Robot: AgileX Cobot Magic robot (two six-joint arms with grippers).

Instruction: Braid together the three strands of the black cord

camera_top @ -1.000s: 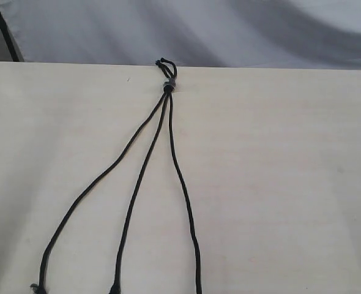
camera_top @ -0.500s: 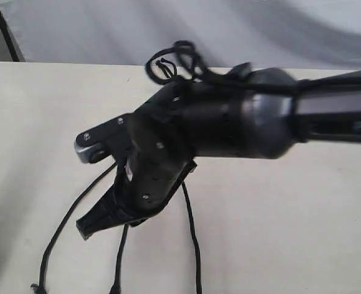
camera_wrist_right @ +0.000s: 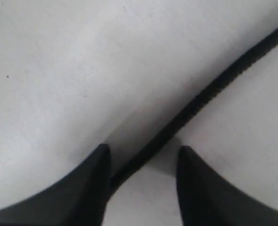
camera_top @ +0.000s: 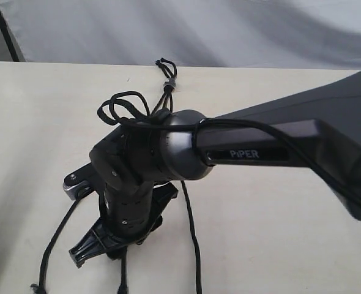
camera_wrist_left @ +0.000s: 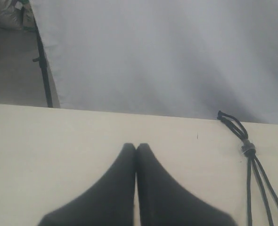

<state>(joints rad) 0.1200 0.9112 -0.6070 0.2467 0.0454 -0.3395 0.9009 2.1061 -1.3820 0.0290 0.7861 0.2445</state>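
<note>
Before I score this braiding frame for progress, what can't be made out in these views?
- Exterior view: the right arm hides the middle stretch of the three strands; the bottom edge cuts off the rightmost strand's tip.
- Right wrist view: one strand lies inside the open right hand; which strand cannot be told.
- Left wrist view: past the knot, the frame edge cuts the strands.

black cord [camera_top: 170,82]: matt woven | table [camera_top: 290,245]: pale smooth wood | backdrop [camera_top: 229,30]: grey cloth
</note>
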